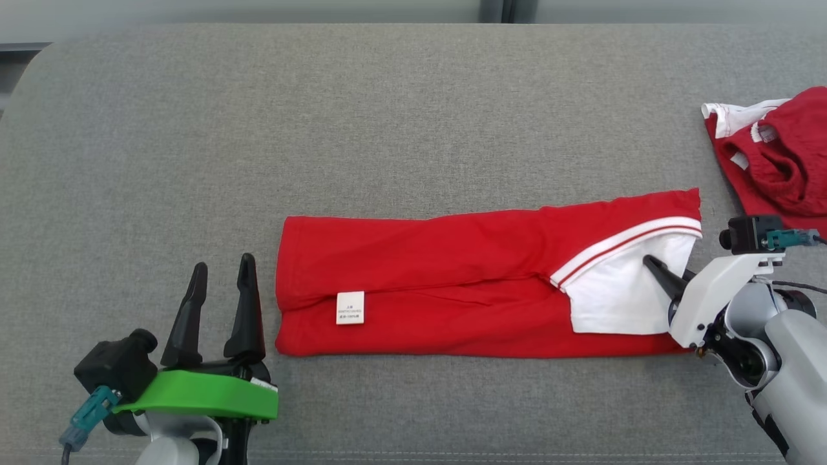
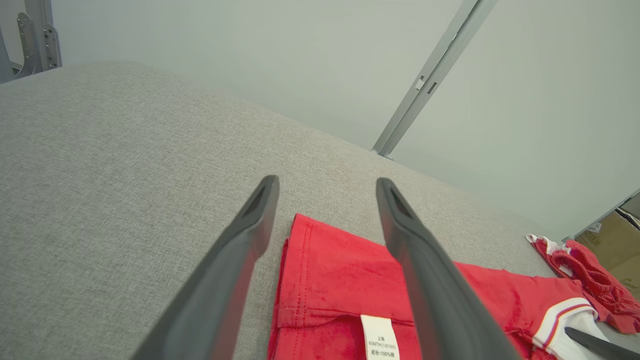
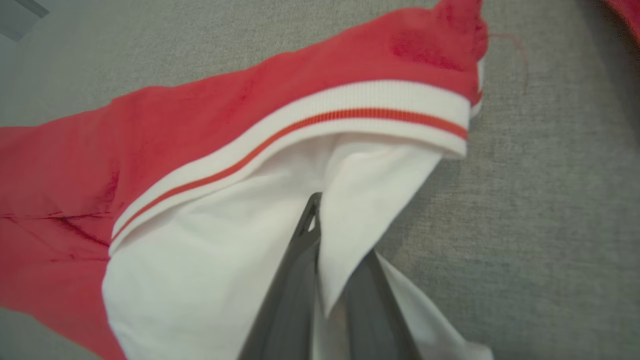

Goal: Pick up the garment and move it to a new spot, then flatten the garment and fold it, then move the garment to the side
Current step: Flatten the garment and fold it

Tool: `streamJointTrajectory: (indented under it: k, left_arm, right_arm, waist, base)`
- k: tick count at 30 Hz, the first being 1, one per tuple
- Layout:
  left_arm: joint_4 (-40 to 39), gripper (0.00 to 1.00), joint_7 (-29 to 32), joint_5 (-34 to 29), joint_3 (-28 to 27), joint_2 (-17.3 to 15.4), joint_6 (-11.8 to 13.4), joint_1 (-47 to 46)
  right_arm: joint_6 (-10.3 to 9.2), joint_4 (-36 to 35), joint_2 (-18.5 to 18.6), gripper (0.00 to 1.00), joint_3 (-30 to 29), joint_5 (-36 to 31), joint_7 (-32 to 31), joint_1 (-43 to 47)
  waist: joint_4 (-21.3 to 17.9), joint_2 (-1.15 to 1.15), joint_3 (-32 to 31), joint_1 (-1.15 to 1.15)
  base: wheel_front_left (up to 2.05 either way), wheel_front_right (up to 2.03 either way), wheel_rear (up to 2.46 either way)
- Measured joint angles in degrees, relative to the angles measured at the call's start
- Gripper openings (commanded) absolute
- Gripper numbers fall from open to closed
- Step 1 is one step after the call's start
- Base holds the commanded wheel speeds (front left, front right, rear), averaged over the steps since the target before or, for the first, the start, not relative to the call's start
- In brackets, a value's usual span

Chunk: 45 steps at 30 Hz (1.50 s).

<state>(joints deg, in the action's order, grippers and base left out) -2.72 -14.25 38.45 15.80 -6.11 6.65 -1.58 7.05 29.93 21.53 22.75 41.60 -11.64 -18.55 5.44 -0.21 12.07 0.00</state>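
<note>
Garment (image 1: 452, 284) lies near the middle of the grey padded surface (image 1: 413, 129), doubled lengthwise into a long red strip running left to right. Care label (image 1: 350, 307) shows on the near layer toward the left end; white panel (image 1: 620, 290) with striped trim (image 1: 627, 242) sits at the right end. Right gripper (image 1: 652, 265) is at that right end, fingers together and clamped on a flap of the white panel. The right wrist view shows the cloth pinched between them and tented slightly off the surface. Left gripper (image 1: 223, 261) sits just beside the strip's left end, fingers wide apart with nothing between them. The left wrist view looks along them over the hem, which they do not seem to touch. Second red garment (image 1: 775, 155) lies bunched at the far right edge, apart from the strip. Judgement: folding step in hand; lengthwise fold done, crosswise fold being set up with the right end grasped. Next move likely calls for the left gripper to stay open beside the left end. The right end would then be carried up and over toward the label end, with enough lift that both layers travel together. Risk: the grip appears to hold the white layer alone, so the red layer beneath may lag and the strip open out
</note>
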Motion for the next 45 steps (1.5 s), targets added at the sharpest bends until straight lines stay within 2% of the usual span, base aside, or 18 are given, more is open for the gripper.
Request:
streamJointTrajectory:
  k: [8,21,32,37,45]
  left_arm:
    - [-0.4,1.00,0.0,-0.5,-1.3,0.0,0.1,0.8]
    - [-1.1,1.00,0.0,-1.4,-1.3,0.0,0.2,1.8]
    - [0.0,1.00,-0.1,-1.2,0.8,1.2,0.2,2.0]
    - [0.4,1.00,-0.1,-0.8,1.1,1.4,0.2,2.1]
    - [0.7,1.00,-0.1,-0.3,1.5,1.6,0.2,3.0]
  right_arm:
    - [0.01,-2.3,2.7,0.00,0.2,0.6,0.6,-2.5]
    - [0.01,-3.8,11.2,0.00,-1.4,0.9,0.8,-3.9]
    - [0.01,-12.4,8.1,0.00,6.3,4.8,-0.1,-3.9]
    - [0.01,-17.8,7.0,0.00,12.0,5.5,-1.5,-3.9]
    - [0.01,-21.0,4.6,0.00,16.6,6.1,-3.2,-4.7]
  waist:
    - [-2.5,0.00,-0.3,0.00]
    - [-8.0,0.00,-1.9,0.00]
    - [-8.9,0.00,-4.5,0.00]
    - [-7.4,0.00,-5.5,0.00]
    - [-4.5,0.00,-6.7,0.00]
  base:
    - [0.00,0.00,0.00]
    - [0.00,0.00,0.00]
    - [0.00,0.00,0.00]
    - [0.00,0.00,0.00]
    - [0.00,0.00,0.00]
